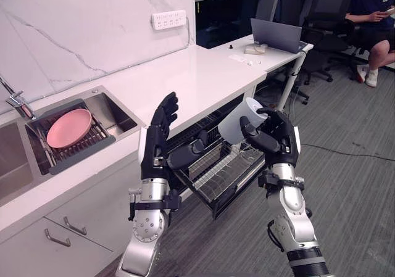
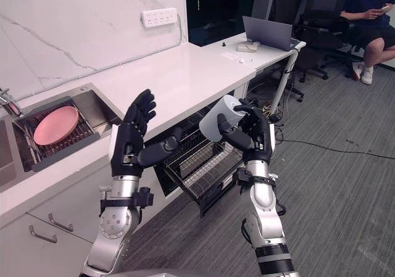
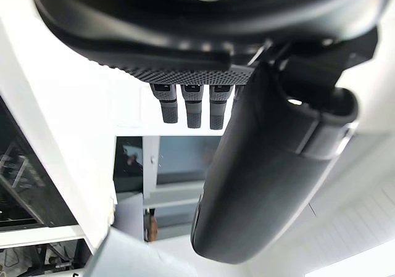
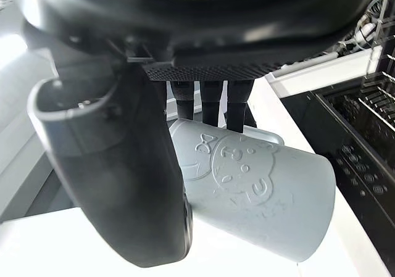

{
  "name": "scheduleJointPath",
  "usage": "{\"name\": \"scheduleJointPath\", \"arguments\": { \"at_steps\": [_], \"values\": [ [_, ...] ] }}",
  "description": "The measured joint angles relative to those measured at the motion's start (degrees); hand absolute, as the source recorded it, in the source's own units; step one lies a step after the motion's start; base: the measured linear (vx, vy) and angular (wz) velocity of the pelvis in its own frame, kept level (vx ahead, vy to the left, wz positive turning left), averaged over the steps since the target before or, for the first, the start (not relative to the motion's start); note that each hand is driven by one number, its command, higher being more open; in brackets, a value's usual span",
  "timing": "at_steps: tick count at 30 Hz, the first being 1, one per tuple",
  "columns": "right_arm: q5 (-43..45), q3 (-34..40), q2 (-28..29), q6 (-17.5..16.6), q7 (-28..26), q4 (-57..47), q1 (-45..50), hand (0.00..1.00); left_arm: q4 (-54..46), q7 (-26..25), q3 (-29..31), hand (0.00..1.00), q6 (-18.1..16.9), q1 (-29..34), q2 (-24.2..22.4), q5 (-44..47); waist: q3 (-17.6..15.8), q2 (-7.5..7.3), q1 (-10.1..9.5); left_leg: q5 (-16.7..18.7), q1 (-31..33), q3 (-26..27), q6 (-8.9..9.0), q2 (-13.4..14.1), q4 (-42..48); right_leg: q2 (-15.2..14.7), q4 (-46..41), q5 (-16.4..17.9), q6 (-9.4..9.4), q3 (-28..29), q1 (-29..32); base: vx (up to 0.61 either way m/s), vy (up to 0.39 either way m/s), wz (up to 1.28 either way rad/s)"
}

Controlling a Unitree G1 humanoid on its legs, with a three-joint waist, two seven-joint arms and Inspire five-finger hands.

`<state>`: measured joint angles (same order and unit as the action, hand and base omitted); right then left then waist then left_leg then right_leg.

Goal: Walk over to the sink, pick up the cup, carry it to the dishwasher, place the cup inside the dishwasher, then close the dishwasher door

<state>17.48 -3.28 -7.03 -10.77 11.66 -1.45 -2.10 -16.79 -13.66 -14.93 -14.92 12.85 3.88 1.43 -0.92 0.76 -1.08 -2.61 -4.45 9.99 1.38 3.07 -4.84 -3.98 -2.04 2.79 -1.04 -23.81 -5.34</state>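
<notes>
A pale grey cup [image 1: 237, 121] [image 4: 259, 194] lies tilted in my right hand [image 1: 276, 136], whose fingers and thumb curl round it. It hangs in the air above the pulled-out wire rack [image 1: 217, 166] of the dishwasher under the white counter [image 1: 185, 79]. My left hand [image 1: 159, 135] is raised beside the cup, fingers straight, holding nothing. The sink [image 1: 117, 113] sits to the left in the counter, with a pink plate [image 1: 69, 128] on a dark drain rack.
A tap [image 1: 17, 101] stands at the sink's far left. Cabinet drawers with handles [image 1: 74, 227] lie below the counter. Beyond the counter are a white desk with a laptop [image 1: 276, 35], office chairs and a seated person [image 1: 373, 18]. Grey carpet spreads to the right.
</notes>
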Motion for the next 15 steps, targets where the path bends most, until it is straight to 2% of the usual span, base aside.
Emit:
{"name": "scheduleJointPath", "arguments": {
  "at_steps": [5, 7, 9, 11, 15],
  "values": [
    [-4.37, 0.12, -1.46, 0.86, -0.62, 4.11, -1.77, 0.30, 7.82, 4.21, -0.08, 0.90, 0.03, 3.23, 0.05, 3.21, -0.29, -0.46, -0.51, -0.38, 0.58, -1.07, 0.00, -0.08, -0.15, -0.03, 0.24, 0.00, -0.02, -1.06, 0.04, 0.01, -0.003, 0.11],
    [-6.75, 0.02, -3.44, 1.96, -1.00, 9.88, -3.89, 0.30, 12.70, 5.89, 0.08, 0.90, 0.23, 4.57, 0.62, 4.56, -0.85, -1.30, -0.86, -0.82, 1.70, -2.15, 0.02, -0.08, -0.16, -0.05, 0.34, 0.01, -0.02, -2.14, 0.53, -0.01, -0.009, 0.24],
    [-8.55, -0.02, -4.64, 2.91, -1.38, 13.78, -4.84, 0.30, 16.30, 6.75, 0.21, 0.90, 0.75, 5.61, 1.22, 5.82, -1.04, -1.44, -1.37, -1.27, 2.99, -3.02, -0.01, -0.07, -0.15, -0.07, 0.31, 0.01, -0.01, -2.89, 1.37, 0.01, -0.011, 0.22],
    [-9.96, -0.46, -5.47, 3.74, -1.56, 17.77, -6.46, 0.30, 18.81, 7.59, 1.08, 0.90, 1.50, 6.68, 1.93, 6.59, -2.42, -1.34, -1.83, -1.67, 3.78, -3.54, 0.04, -0.10, -0.14, -0.09, 0.13, 0.01, 0.00, -3.38, 1.99, 0.01, -0.009, 0.20],
    [-15.01, -2.35, -7.64, 4.79, -1.20, 25.03, -11.56, 0.30, 22.47, 7.65, 3.65, 0.90, 1.84, 6.59, 3.25, 6.93, -7.79, -1.21, -3.20, -3.10, 7.77, -5.31, 0.04, -0.02, 0.40, -0.69, -2.35, 0.45, 0.63, -5.02, 5.76, -0.04, 0.013, 0.23]
  ]
}}
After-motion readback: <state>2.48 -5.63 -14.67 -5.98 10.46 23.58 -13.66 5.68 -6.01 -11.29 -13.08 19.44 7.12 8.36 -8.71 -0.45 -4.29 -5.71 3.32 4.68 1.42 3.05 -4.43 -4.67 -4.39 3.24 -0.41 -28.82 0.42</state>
